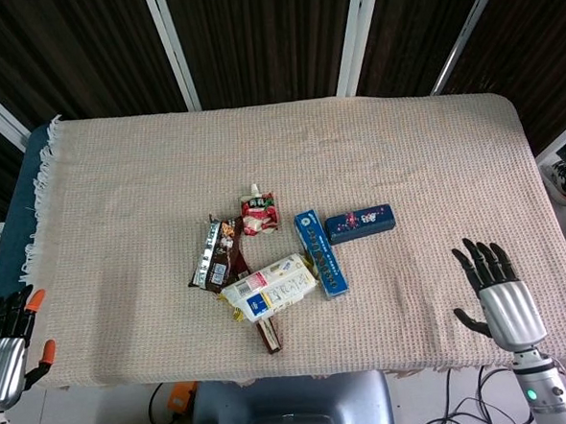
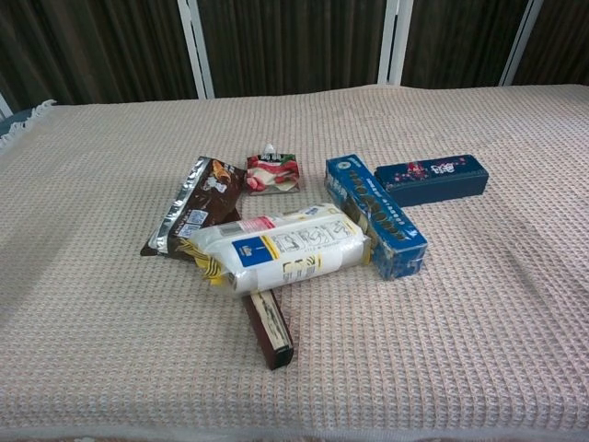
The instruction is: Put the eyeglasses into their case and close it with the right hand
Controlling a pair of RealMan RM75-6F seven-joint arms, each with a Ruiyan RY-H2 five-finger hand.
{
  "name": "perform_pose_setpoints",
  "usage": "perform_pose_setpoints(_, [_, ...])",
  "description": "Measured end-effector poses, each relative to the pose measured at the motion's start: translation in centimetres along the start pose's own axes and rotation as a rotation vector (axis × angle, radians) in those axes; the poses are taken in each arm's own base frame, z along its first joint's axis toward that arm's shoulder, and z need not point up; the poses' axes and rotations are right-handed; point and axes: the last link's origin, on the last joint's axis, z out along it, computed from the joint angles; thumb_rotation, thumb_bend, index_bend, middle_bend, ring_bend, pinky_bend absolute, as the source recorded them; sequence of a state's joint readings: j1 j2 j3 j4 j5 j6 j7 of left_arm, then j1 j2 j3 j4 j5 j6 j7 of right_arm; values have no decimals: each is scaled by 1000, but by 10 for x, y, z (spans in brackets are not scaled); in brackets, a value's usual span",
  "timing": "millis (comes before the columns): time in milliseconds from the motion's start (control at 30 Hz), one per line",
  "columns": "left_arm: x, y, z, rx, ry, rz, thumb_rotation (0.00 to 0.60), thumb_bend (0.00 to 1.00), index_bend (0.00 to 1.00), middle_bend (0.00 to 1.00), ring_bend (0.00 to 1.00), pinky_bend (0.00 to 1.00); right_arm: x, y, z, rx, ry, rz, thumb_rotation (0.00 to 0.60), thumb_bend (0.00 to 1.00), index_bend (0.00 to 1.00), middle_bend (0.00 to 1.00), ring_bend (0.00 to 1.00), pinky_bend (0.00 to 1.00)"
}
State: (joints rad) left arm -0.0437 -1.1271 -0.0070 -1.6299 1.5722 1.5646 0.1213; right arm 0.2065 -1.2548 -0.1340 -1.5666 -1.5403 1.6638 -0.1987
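Though left hand (image 1: 4,359) is edge-cropped, both hands empty, right hand (image 1: 500,300) fingers spread.

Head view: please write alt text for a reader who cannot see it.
A cluster of snack packs and boxes lies mid-table on a beige cloth: two blue boxes, a white pack, a dark wrapper and a red pouch. The right hand hovers open at the near right edge, and the left hand sits off the table's left corner.

The left hand (image 1: 1,346) is cut off by the left edge in the head view. The white bag (image 2: 281,247) lies over part of the brown bar (image 2: 269,327) and the dark wrapper (image 2: 194,204). Words on the blue box (image 2: 375,214) are too small to read.
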Motion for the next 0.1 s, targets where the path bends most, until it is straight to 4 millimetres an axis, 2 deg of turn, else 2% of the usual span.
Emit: perform_pose_setpoints(100, [0,1,-1,-5,-4,3,600,427,0,0,0,0,1,3,-4,-6,12,-8,600,303,136,0,0,0])
